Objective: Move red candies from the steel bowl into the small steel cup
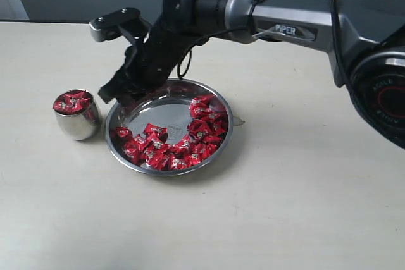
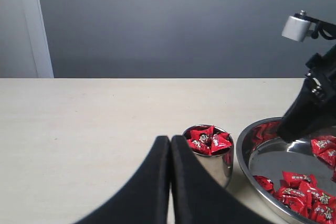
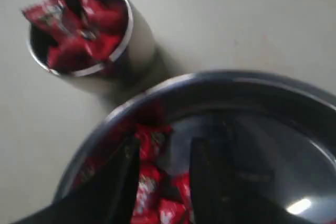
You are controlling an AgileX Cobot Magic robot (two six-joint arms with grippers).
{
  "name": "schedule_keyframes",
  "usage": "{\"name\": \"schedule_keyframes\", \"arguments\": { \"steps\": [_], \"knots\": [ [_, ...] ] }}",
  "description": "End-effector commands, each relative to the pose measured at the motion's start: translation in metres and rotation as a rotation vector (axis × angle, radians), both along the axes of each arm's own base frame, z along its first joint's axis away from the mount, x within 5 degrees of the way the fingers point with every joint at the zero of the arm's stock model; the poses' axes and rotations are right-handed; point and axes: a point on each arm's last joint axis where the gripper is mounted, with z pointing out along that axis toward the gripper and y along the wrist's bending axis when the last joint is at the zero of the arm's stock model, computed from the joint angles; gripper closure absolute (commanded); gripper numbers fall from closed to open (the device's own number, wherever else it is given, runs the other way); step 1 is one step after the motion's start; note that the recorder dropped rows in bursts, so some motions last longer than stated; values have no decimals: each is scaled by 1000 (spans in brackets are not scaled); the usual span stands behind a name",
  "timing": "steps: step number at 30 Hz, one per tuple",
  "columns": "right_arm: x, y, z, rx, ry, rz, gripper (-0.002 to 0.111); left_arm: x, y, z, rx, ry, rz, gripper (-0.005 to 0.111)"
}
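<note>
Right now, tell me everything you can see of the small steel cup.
The small steel cup is shiny polished metal with rounded sides and no handle, standing upright on the table. Red candies fill it to the rim, heaped slightly above. It sits close beside the steel bowl; nothing else touches it.

I see soft, even light, with faint shadows under the steel bowl and glare on its floor. My right wrist view is blurred — the small steel cup smeared.
</note>
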Motion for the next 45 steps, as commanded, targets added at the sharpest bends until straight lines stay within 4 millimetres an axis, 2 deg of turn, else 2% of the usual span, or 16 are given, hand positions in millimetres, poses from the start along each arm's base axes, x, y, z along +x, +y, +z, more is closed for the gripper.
{"name": "schedule_keyframes", "arguments": {
  "steps": [1,7,15,20,45],
  "knots": [
    [4,-20,-1,-100,46,23,76,0,0,1,-4,-10,-5,106],
    [1,-23,-16,-158,110,49,76,0,0,1,-4,-10,-5,106],
    [10,-19,-47,-154,93,17,75,0,0,1,-4,-10,-5,106],
    [13,-17,-46,-132,58,5,68,0,0,1,-4,-10,-5,106],
    [6,-17,-48,-161,112,33,69,0,0,1,-4,-10,-5,106]
  ]
}}
